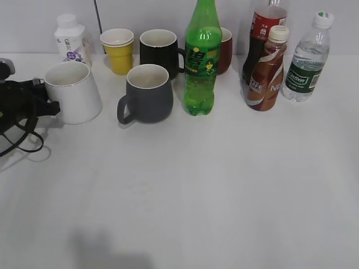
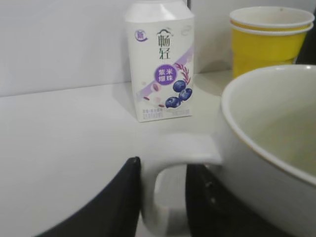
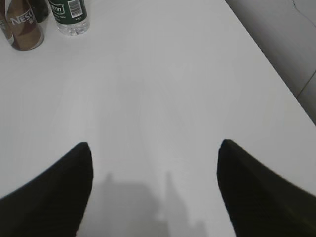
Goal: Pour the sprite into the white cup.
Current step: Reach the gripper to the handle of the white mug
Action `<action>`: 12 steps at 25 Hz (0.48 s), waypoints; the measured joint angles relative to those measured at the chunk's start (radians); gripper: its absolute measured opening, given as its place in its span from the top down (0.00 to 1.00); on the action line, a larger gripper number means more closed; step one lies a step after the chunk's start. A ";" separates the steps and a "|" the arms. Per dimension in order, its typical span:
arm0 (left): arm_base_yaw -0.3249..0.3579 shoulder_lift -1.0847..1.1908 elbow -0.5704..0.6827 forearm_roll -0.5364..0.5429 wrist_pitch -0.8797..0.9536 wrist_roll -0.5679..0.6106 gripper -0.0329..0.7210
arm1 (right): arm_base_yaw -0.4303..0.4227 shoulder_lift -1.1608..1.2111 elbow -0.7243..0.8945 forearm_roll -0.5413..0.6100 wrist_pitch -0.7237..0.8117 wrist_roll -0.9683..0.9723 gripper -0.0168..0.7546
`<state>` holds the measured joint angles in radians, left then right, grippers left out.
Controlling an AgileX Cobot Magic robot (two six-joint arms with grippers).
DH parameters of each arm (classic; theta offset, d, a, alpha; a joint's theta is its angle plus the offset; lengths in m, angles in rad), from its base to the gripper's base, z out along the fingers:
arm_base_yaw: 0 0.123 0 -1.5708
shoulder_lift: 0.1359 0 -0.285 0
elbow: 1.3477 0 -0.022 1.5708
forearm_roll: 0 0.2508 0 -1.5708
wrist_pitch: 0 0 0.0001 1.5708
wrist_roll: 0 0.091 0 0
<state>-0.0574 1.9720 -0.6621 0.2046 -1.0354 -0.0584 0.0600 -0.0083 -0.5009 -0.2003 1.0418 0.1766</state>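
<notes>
The sprite (image 1: 202, 59), a tall green bottle with a green and yellow label, stands upright at the back middle of the table. The white cup (image 1: 74, 92) stands at the left; in the left wrist view its body (image 2: 276, 163) fills the right side. My left gripper (image 1: 46, 105) is part open around the cup's side handle (image 2: 163, 197), one black finger on each side of it. My right gripper (image 3: 154, 145) is open and empty above bare table; it does not show in the exterior view.
A grey mug (image 1: 147, 93), black mug (image 1: 160, 51), stacked yellow paper cups (image 1: 118, 50), small white bottle with purple label (image 1: 70, 39), red mug, cola bottle (image 1: 263, 33), brown coffee bottle (image 1: 268, 70) and clear water bottle (image 1: 307, 59) stand along the back. The table's right edge (image 3: 276, 74) shows.
</notes>
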 joint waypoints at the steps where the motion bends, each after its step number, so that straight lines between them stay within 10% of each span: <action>1: 0.000 0.000 -0.016 0.004 0.029 0.000 0.64 | 0.000 0.000 0.000 0.000 0.000 0.000 0.22; 6: 0.002 0.001 -0.068 0.063 0.113 -0.006 0.88 | 0.000 0.000 0.000 0.001 0.000 0.000 0.22; 12: 0.002 -0.068 -0.050 0.083 0.169 -0.002 0.90 | 0.000 0.001 -0.012 0.089 -0.028 -0.017 0.22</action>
<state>-0.0555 1.9037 -0.7119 0.2880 -0.8661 -0.0600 0.0600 -0.0069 -0.5131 -0.1113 1.0135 0.1597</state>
